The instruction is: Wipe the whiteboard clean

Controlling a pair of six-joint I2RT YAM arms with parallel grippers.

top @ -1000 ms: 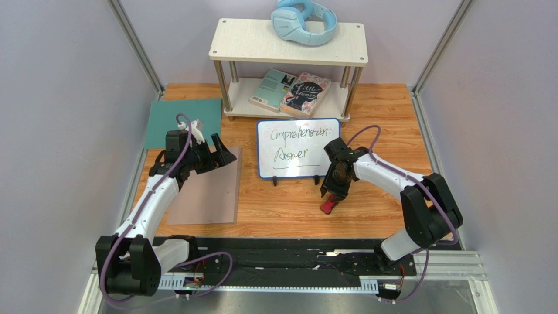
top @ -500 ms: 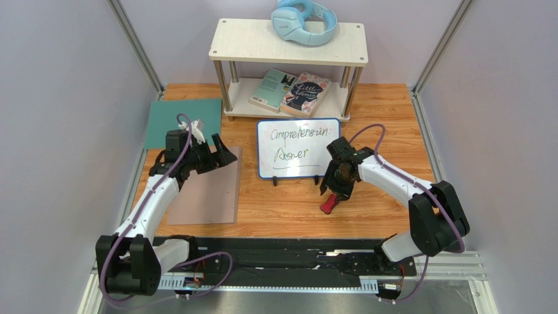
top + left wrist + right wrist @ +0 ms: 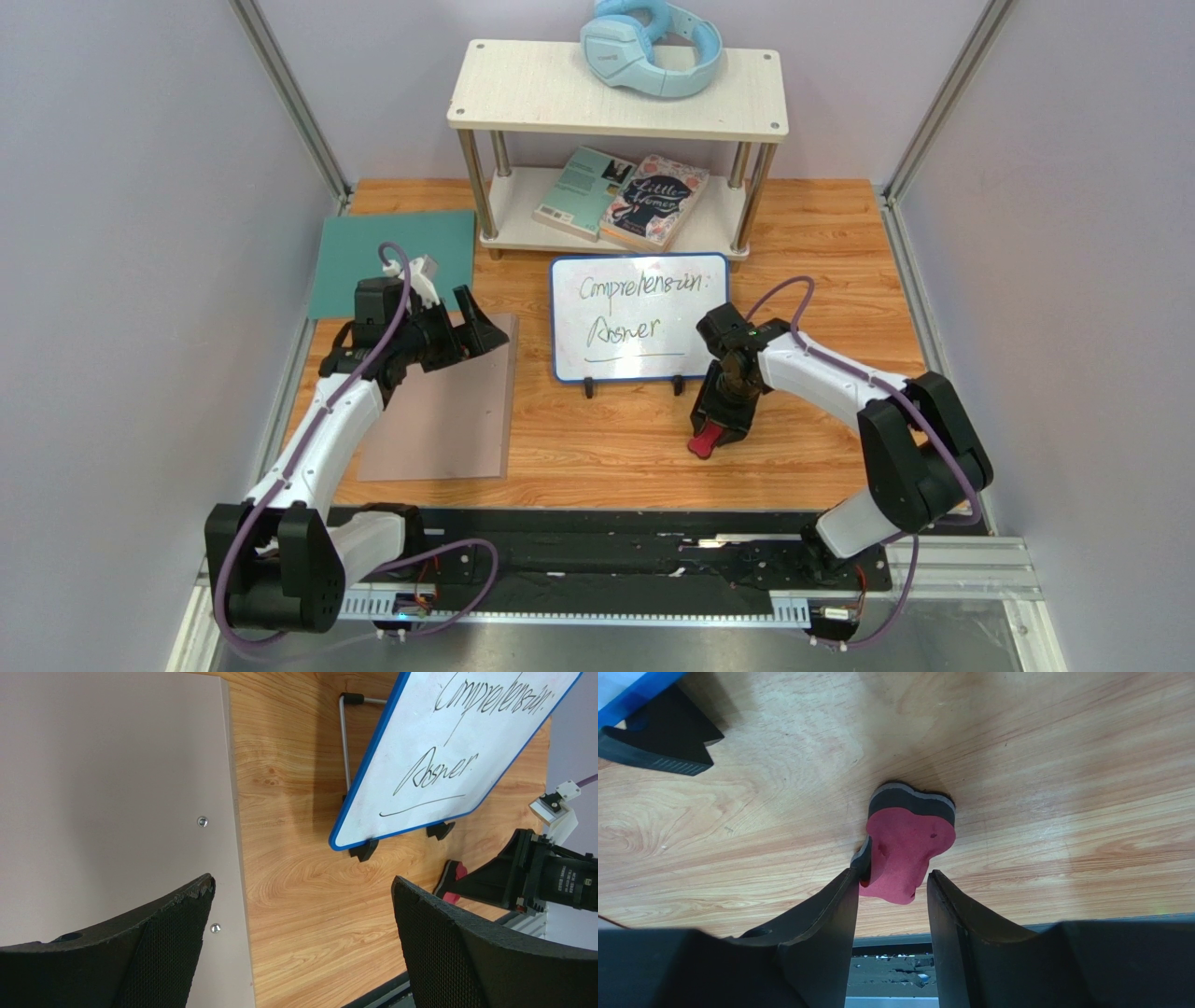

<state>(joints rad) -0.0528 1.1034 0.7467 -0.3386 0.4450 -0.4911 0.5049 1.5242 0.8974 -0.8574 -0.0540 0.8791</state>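
The whiteboard (image 3: 640, 318) stands on black feet at mid-table, blue-framed, with handwritten words and an underline on it; it also shows in the left wrist view (image 3: 449, 749). A red eraser (image 3: 703, 443) with a dark felt base is on the wood just in front of the board's right foot. My right gripper (image 3: 716, 420) points down at it, and in the right wrist view (image 3: 894, 875) both fingers stand either side of the near end of the eraser (image 3: 906, 840), which is tilted. My left gripper (image 3: 470, 329) is open and empty (image 3: 302, 882) over the right edge of the grey-brown mat (image 3: 105, 777).
A teal mat (image 3: 379, 259) lies at the back left. A two-tier shelf (image 3: 484, 84) behind the board carries blue headphones (image 3: 652, 49) on top and two books (image 3: 624, 196) below. Purple-grey walls close in both sides.
My right gripper has shifted slightly over the red eraser. The left arm and the whiteboard have not moved.
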